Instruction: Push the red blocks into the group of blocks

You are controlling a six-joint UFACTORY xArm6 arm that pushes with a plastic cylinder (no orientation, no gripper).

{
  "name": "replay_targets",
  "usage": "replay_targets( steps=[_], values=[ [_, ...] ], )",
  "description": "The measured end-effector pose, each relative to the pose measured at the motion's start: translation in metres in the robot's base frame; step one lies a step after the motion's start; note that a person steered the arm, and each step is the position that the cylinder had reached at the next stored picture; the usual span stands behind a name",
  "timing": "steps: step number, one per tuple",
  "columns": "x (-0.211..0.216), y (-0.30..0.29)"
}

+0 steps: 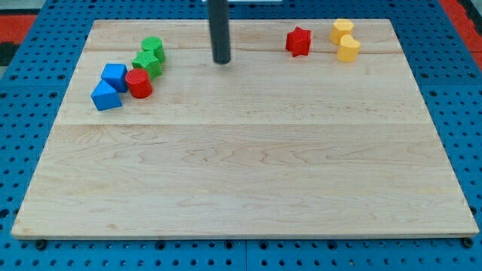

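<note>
My tip (221, 61) rests on the desk (241, 173), its rod cut off at the view's top. It stands between the red cylinder (138, 83) and red star (298, 41), touching neither. No claw or writing shows.

You have a pale wooden board (248, 173) filling most of the frame, its grain running left to right. Around it lies a blue pegboard surface (30, 90) dotted with holes, showing along every edge. In the upper corners you see patches of red mat (19, 22).
</note>
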State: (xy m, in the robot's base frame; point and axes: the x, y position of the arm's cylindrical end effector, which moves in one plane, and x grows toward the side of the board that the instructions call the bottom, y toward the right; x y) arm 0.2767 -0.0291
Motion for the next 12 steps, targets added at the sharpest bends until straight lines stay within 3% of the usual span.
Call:
replay_targets(
  steps=[1,2,3,7,8,9,10,11,12],
  values=[
    [-0.035,-0.009],
    [-0.081,0.066],
    [-0.084,0.158],
    [0.081,0.098],
    [0.104,0.136],
    [0.143,0.13],
    [0.149,0.051],
    [0.145,0.011],
    [0.123,0.053]
  ],
)
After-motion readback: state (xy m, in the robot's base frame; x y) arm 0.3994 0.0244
